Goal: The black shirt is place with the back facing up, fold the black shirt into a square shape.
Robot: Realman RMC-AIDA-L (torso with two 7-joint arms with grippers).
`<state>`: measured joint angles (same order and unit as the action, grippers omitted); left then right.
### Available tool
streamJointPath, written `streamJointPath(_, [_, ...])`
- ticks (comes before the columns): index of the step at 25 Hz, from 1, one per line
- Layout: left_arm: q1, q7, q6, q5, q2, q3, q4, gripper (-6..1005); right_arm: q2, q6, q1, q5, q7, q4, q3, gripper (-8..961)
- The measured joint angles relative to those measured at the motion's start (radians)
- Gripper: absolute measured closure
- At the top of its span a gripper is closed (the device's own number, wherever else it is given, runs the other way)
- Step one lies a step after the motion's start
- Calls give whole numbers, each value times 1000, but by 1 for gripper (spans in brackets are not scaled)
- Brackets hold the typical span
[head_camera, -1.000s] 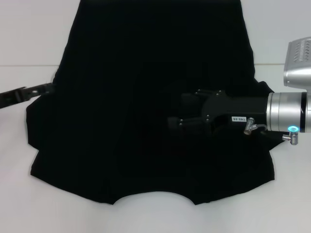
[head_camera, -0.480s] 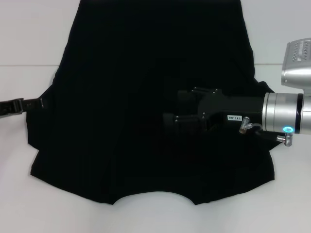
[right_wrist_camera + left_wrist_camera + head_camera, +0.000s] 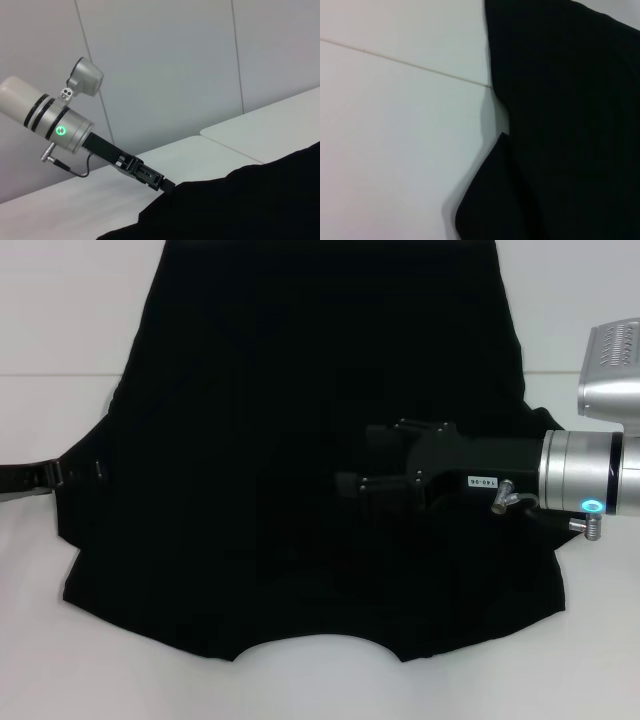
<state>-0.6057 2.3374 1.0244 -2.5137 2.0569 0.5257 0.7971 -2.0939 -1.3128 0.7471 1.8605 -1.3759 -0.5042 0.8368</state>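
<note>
The black shirt (image 3: 250,420) lies spread flat on the white table (image 3: 60,320), plain side up, its neckline at the near edge. My right gripper (image 3: 345,490) reaches in from the right, well above the shirt's right half; black on black hides how it stands. At the table's left edge, my left gripper (image 3: 55,473) rests at the tip of the left sleeve. In the right wrist view the left gripper (image 3: 167,186) touches the shirt's (image 3: 250,205) edge. The left wrist view shows the sleeve and side of the shirt (image 3: 570,125) on the white surface.
A seam (image 3: 70,375) crosses the white table behind the sleeves. Bare tabletop lies to the left and right of the shirt and along the near edge. A pale panelled wall (image 3: 165,65) stands behind the table.
My left gripper has come down toward the shirt and now sits at the sleeve tip. The right gripper shifted slightly left, then stayed.
</note>
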Motion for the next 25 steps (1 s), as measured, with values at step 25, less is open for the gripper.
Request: streamJointPath(25, [3,-3,-40,-27,6,4,-41,52,2,0,0,0,0,0,1,13])
